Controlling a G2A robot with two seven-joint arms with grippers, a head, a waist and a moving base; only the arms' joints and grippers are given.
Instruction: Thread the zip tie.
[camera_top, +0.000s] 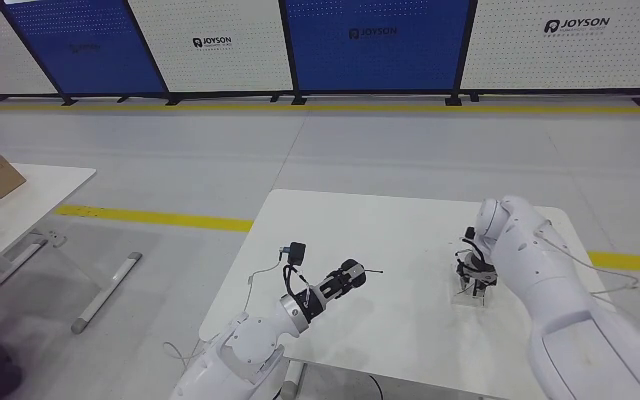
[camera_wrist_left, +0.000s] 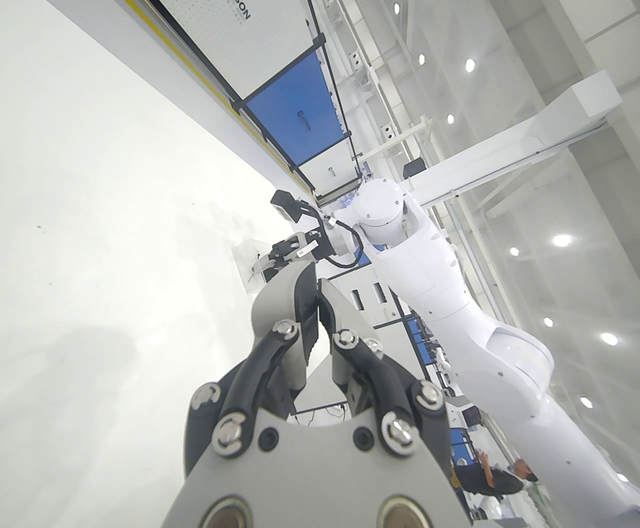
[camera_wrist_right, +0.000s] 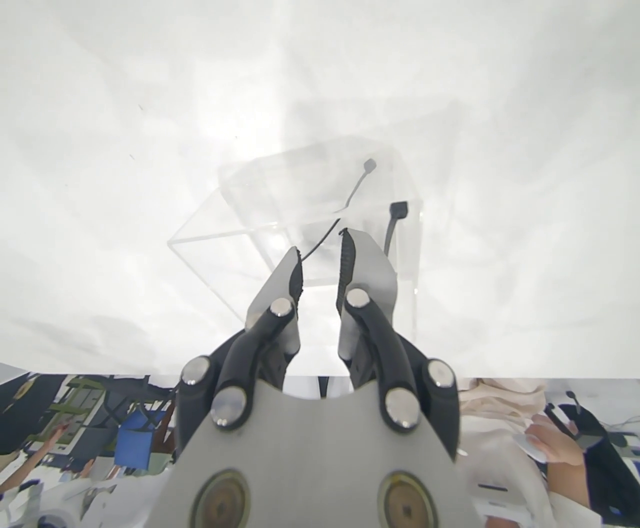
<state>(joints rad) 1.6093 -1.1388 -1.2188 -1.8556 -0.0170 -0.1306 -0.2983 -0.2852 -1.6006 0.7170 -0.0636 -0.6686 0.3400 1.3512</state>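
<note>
Zip tie: black plastic zip tie (camera_wrist_right: 395, 220) upright at the clear acrylic box (camera_wrist_right: 200, 240), on the white table (camera_top: 400, 330).
Right gripper (camera_wrist_right: 321, 242): fingers apart, close over the box.
Left gripper (camera_wrist_left: 314, 280): pinched together on a thin black strip (camera_top: 373, 269), well apart from the box.

Top view: the right arm (camera_top: 545, 285) covered most of the right claw (camera_top: 475, 283) and clear box (camera_top: 464, 290); the black sliver (camera_top: 375, 270) at the left claw (camera_top: 358, 271) was too small to identify.
</note>
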